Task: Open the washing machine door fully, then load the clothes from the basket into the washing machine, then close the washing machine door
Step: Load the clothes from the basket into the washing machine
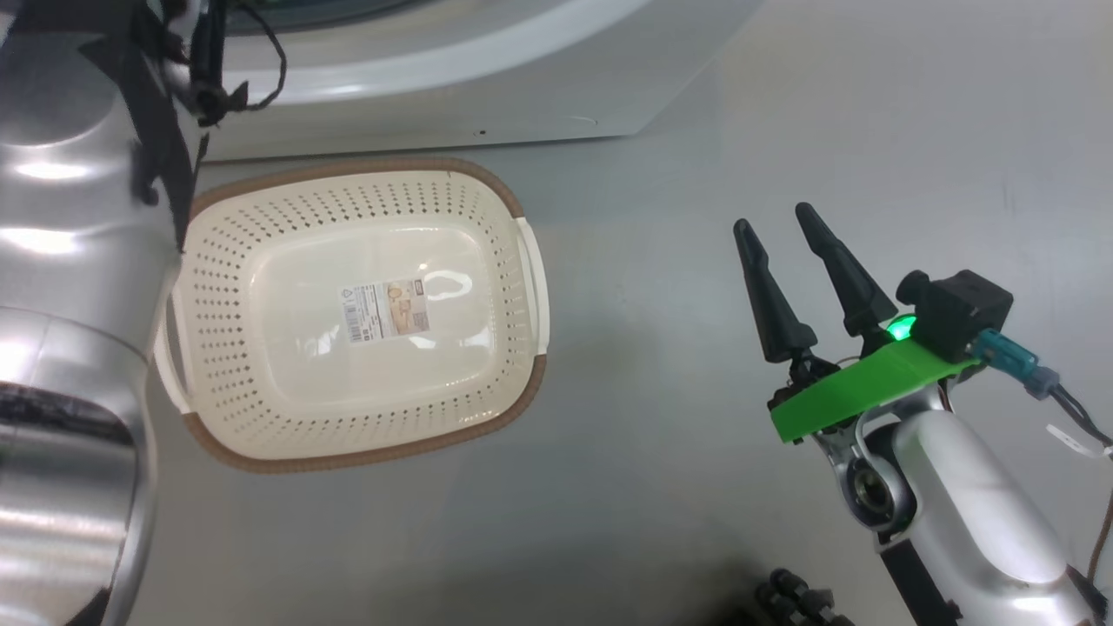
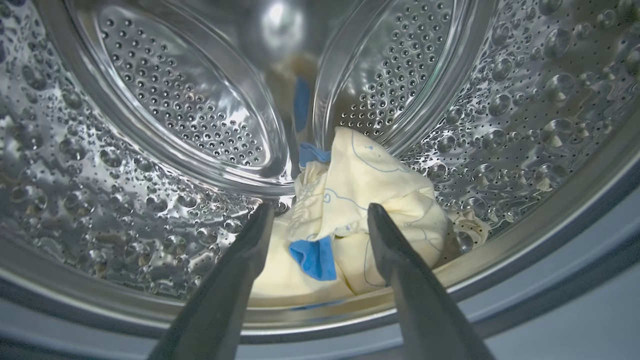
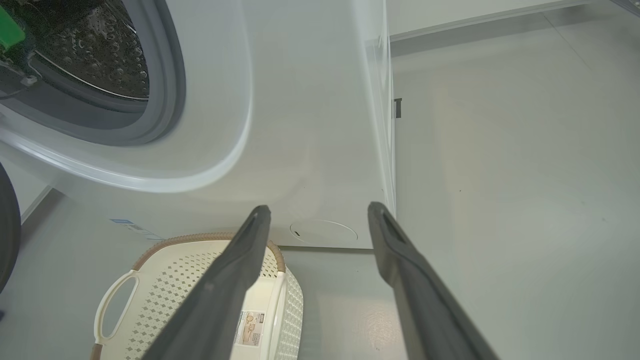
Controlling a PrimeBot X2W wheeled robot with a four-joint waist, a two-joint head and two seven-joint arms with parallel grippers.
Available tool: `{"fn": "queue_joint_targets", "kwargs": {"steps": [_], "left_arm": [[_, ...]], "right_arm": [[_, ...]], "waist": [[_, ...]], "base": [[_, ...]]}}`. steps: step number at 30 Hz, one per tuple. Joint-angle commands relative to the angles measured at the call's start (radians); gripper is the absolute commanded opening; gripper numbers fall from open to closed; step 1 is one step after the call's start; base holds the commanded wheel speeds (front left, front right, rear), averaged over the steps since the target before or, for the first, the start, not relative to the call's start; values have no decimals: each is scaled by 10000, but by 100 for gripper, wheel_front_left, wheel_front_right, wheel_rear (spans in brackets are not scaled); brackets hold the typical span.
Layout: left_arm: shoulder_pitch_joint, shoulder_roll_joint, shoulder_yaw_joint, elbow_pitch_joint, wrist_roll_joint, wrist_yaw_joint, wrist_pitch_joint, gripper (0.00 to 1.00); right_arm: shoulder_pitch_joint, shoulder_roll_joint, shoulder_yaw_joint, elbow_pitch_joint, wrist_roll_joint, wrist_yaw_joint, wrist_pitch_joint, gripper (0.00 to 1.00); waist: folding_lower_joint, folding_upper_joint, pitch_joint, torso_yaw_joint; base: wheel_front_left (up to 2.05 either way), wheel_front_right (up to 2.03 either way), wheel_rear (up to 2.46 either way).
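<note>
**entry: laundry load, state at this moment**

**progress:**
- opening step judged done. the round mouth of the large white front-loading washing machine (image 3: 310, 125) stands uncovered, with its grey rubber gasket (image 3: 167, 100) bare at the upper left of the right wrist view.
- loading step judged done or nearly so. the small cream perforated plastic basket (image 1: 226, 287) with a brown woven-look rim, left of centre in the head view, holds no cloth. its bottom is bare but for a label sticker (image 1: 387, 309).
- left to do: draw the left arm out of the drum and shut the washing machine door.
- the door itself cannot be made out for certain. a dark curved edge at the far left of the right wrist view may be its rim.

**clothes:**
- soft pale yellow cloth clothes (image 2: 370, 200), crumpled in one heap, with faint blue outline prints and a bright blue patch (image 2: 315, 257) low on the near side.
- place: lower centre of the left wrist view, on the floor of the perforated steel drum (image 2: 150, 165), just inside its front lip.

**grippers:**
- left gripper (image 2: 320, 207): long dark fingers spread wide, framing the heap and grasping nothing. whether the tips touch cloth cannot be told.
- right gripper (image 1: 773, 217): right of centre in the head view, over grey floor (image 1: 661, 130), well apart from the basket, fingers parted and empty.
</note>
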Motion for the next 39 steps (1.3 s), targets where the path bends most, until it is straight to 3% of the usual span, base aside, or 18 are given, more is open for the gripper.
{"fn": "queue_joint_targets", "kwargs": {"steps": [1,10,21,30,39], "left_arm": [[170,218,179,-486,-137,16,-105,100],[2189,254,503,-2240,-202,200,-138,100],[5641,818,1156,-5369,-202,857,-140,100],[8398,1519,1536,-7833,-257,1724,-127,100],[11510,2211,2327,-10063,-339,2879,-134,100]], "right_arm": [[276,-151,24,-257,-98,-29,-67,100],[750,-290,-302,-291,-201,-29,-67,100],[1714,-521,-524,-370,-237,-29,-67,100],[2305,-635,-532,-463,-220,-29,-67,100],[2916,-849,-618,-591,-213,-29,-67,100]], "waist": [[1,-1,-478,363],[1,-1,-1623,898],[1,-1,-3292,1319],[1,-1,-4246,1371],[1,-1,-5102,1253]], "base": [[0,0,0],[0,0,0],[0,0,0],[0,0,0],[0,0,0]]}}
